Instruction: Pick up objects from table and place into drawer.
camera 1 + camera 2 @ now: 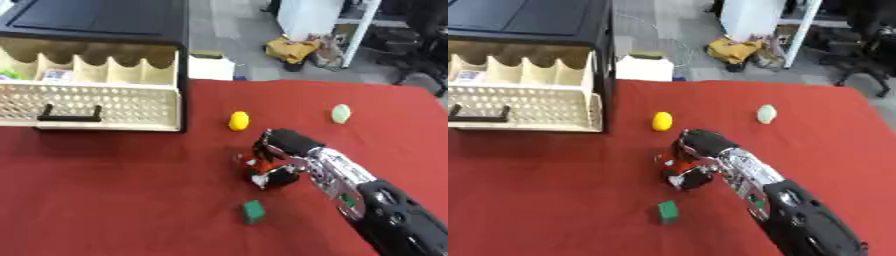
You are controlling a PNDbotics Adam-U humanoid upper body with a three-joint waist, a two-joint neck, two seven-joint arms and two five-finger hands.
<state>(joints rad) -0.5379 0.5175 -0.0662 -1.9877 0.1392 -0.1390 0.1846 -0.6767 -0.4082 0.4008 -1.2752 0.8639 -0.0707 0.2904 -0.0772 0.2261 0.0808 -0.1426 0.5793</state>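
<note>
Drawer (pixel 105 102) pulled open at far left, cream, divided; some small items already in left compartments (cannot tell what). Right hand (pixel 278 162) low on red table (pixel 105 200), mid-table, fingers curled around small red object (pixel 251 162), apparently at grasp. Left hand not seen. Left on cloth: yellow object (pixel 239 120) between hand and drawer, pale green object (pixel 340 113) further right, green block (pixel 254 211) nearest camera. Judgement: task partway, several picks left.
</note>
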